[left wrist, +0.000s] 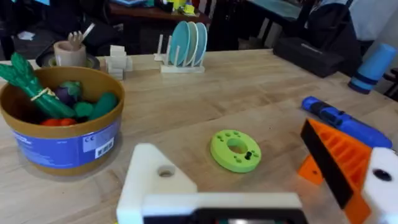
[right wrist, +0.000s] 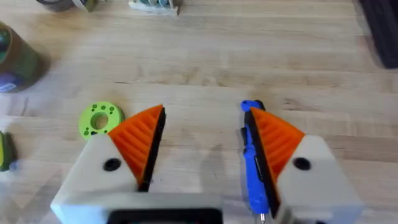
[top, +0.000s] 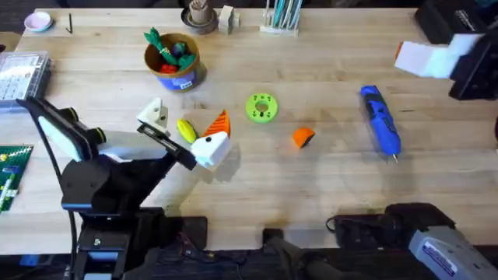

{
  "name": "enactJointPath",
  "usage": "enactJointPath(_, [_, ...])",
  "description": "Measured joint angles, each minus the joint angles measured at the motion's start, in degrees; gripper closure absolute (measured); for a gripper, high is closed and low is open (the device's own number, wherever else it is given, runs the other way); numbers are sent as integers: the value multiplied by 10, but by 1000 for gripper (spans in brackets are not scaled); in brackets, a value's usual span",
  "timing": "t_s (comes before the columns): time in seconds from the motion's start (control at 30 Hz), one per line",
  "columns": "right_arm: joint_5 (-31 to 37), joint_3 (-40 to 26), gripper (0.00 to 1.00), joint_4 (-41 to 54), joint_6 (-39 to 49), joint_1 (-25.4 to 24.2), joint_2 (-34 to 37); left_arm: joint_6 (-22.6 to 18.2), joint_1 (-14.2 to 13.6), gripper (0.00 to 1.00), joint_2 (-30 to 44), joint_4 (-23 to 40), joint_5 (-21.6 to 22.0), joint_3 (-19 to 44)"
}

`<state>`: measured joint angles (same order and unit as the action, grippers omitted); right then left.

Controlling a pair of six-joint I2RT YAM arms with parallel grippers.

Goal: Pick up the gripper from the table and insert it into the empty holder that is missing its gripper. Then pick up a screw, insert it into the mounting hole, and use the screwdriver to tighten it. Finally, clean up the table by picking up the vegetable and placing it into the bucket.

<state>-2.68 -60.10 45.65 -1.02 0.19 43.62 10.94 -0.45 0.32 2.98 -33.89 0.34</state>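
Observation:
My left gripper [top: 189, 118] stands open low over the table. One finger is the bare white holder [top: 158, 115] [left wrist: 155, 180] with its dark mounting hole [left wrist: 165, 172]; the other carries an orange tip [top: 220, 122]. The yellow vegetable [top: 187, 130] lies between them. The loose orange gripper [top: 303, 137] lies right of the green disc [top: 261, 108] [left wrist: 236, 150]. The blue screwdriver [top: 380, 120] [right wrist: 254, 162] lies farther right. My right gripper [right wrist: 202, 134] hangs open above it, both orange tips in place. The bucket [top: 173, 61] [left wrist: 62, 134] holds red and green toy vegetables.
A brown cup of sticks [top: 200, 15] and a small rack [top: 280, 19] stand along the far edge. A clear box [top: 19, 74] and a green board [top: 12, 175] lie at the left edge. Dark gear [top: 467, 47] sits at the far right corner.

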Motion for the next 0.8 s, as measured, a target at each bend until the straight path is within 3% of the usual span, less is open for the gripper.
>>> enactJointPath(0.17, [0,0,163,0,0,0,0,0,0,8,0,0,-17,0])
enactJointPath(0.33, [0,0,163,0,0,0,0,-4,0,8,0,2,-63,0])
enactJointPath(0.57, [0,0,164,0,0,0,0,-64,0,8,0,16,-178,0])
enactJointPath(0.8, [0,0,162,0,0,0,0,-93,0,8,0,21,-229,0])
